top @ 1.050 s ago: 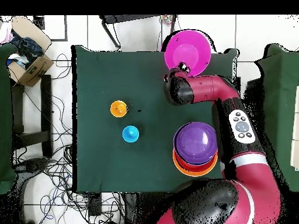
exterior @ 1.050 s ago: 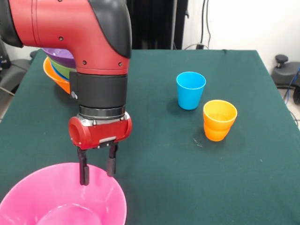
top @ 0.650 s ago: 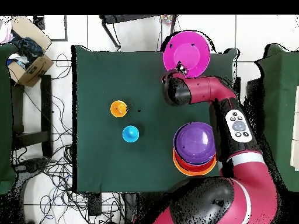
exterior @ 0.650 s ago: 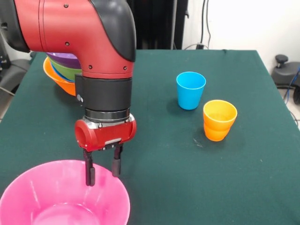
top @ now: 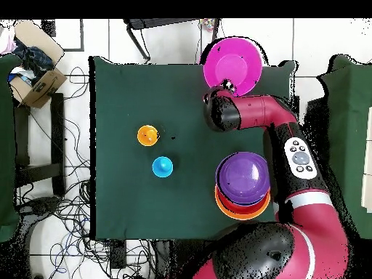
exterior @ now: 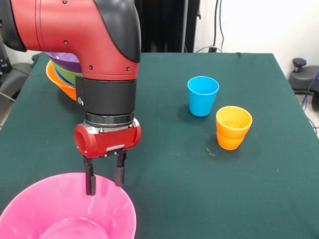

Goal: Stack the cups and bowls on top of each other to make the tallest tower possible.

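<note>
Where the pink bowl [exterior: 65, 211] sits, the end effector [exterior: 103, 183] straddles its rim.

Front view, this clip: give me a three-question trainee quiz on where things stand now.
1. True or false: the claw straddles the pink bowl's rim, one finger inside and one outside.
2. Which cup stands nearer the bowl pile: A, blue cup; B, orange cups?
3. Fill in: the top bowl of the pile is ____.

Key: 1 true; 2 A; 3 purple.
</note>
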### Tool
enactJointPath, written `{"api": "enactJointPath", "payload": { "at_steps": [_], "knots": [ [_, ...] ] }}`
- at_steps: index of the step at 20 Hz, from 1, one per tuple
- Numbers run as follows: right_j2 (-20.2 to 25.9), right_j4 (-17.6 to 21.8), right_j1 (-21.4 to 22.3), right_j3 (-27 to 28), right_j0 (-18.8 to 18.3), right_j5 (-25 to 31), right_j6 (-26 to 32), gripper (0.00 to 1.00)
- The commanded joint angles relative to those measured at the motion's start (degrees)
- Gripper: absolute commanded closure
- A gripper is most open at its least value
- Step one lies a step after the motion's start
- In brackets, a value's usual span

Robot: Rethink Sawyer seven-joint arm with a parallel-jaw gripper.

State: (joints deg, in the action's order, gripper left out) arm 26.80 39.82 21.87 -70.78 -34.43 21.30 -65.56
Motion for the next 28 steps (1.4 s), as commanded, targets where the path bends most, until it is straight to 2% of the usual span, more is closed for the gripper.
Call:
{"api": "enactJointPath", "payload": {
  "at_steps": [1,9,14,28],
  "knots": [
    [-0.83,-0.93,-0.49,-5.12,-0.5,2.96,-3.43,0.0],
    [0.31,-2.07,0.18,-7.44,-1.48,3.1,-2.1,0.0],
    [0.28,-2.01,-1.04,-7.18,-1.01,2.56,-2.7,0.0],
    [-2.82,1.75,-4.04,-3.23,1.45,-2.81,-4.49,0.0]
  ]
}}
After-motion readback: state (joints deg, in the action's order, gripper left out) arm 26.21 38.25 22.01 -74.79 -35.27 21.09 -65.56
